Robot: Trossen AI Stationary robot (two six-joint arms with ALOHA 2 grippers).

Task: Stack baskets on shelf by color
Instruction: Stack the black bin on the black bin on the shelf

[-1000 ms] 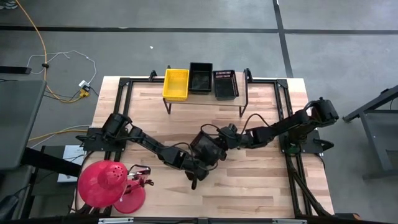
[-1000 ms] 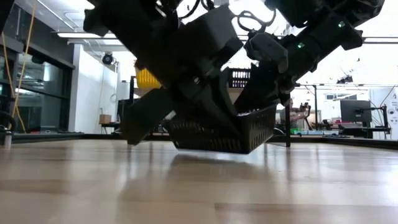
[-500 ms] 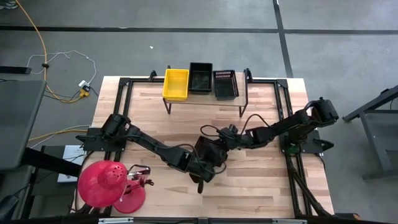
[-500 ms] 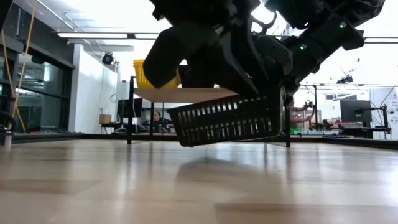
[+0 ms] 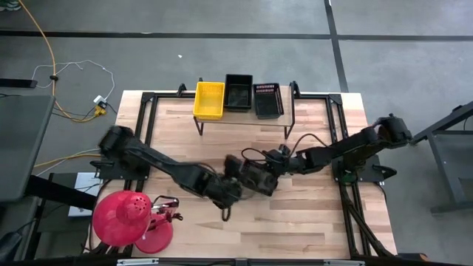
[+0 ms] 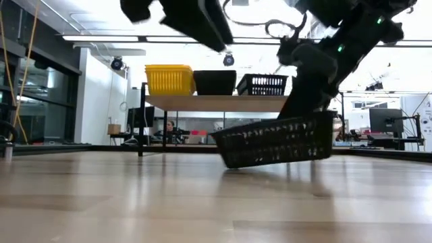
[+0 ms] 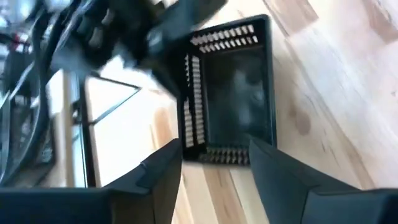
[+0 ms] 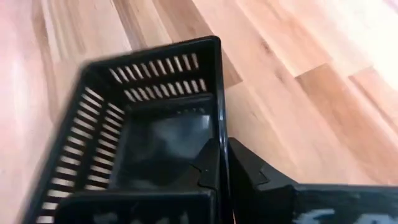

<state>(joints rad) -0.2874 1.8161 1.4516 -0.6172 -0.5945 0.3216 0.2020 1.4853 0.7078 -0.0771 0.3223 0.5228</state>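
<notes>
A black basket [image 5: 255,177] hangs tilted a little above the middle of the table, with my right gripper [image 5: 270,170] shut on it at its right end [image 6: 317,121]. My left gripper [image 7: 214,165] stands open, up and to the left of that basket, with nothing between its fingers. The shelf [image 5: 244,118] stands at the table's far side. On its board a yellow basket [image 5: 208,100] rests at the left, a black basket [image 5: 238,92] in the middle and another black basket [image 5: 268,100] at the right. My right gripper has the rim of one side wall [image 8: 217,134], near a corner, with one finger inside the basket and one outside. It comes slanting down from the table's right. The basket hangs tilted, its held end [image 6: 322,120] higher and its free end [image 6: 229,158] lower, just above the table.
A red dome-shaped object [image 5: 122,218] and its round red base and arm lie at the table's near left corner. A black metal frame [image 5: 336,118] runs along the table's edges. Bare wood lies between the shelf and the hanging basket.
My left gripper has opened, let go of the black basket and drawn up and away toward the table's left. My right gripper has shut on the basket and carried it slightly toward the table's right; the basket's free end now hangs lower than the held end.
</notes>
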